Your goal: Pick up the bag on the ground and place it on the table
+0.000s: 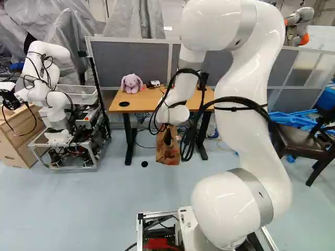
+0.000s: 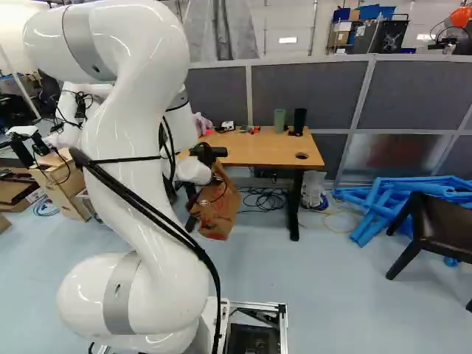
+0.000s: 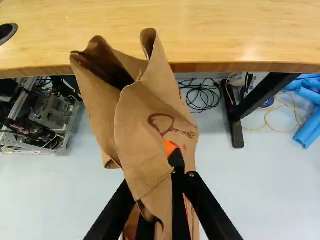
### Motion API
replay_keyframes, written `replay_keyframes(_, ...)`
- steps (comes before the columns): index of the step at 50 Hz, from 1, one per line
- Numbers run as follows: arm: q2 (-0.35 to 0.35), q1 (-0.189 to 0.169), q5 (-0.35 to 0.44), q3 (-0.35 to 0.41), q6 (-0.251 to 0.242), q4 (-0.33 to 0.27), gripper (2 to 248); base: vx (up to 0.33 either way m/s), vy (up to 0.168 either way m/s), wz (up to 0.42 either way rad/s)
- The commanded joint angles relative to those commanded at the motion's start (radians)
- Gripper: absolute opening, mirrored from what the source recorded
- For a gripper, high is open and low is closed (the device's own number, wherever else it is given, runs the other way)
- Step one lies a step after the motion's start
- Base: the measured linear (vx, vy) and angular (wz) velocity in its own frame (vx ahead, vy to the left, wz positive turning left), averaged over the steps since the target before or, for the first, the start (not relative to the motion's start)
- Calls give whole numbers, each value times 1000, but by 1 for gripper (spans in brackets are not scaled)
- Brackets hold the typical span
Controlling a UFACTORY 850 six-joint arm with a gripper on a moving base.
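Observation:
In the left base view my gripper (image 1: 167, 137) hangs below the wrist against the brown paper bag (image 1: 168, 152), at the near side of the wooden table (image 1: 149, 99). The wrist view shows the gripper (image 3: 175, 156) shut on the crumpled bag (image 3: 145, 120), whose paper hides part of the fingers. Its open mouth reaches over the edge of the tabletop (image 3: 225, 35) in that view. The right base view shows the bag (image 2: 220, 214) hanging above the floor, in front of the table.
On the table are a purple plush rabbit (image 1: 131, 83), a green cup (image 2: 279, 120) and a black cup (image 2: 299, 121). Another robot (image 1: 49, 89) stands at the left. A dark chair (image 2: 431, 228) and blue tubes (image 2: 376, 203) are at the right.

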Motion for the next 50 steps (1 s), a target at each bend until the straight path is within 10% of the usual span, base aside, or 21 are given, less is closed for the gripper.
replay_keyframes(50, 114, -15, -286, -19, 0, 0, 25, 0, 0, 0)
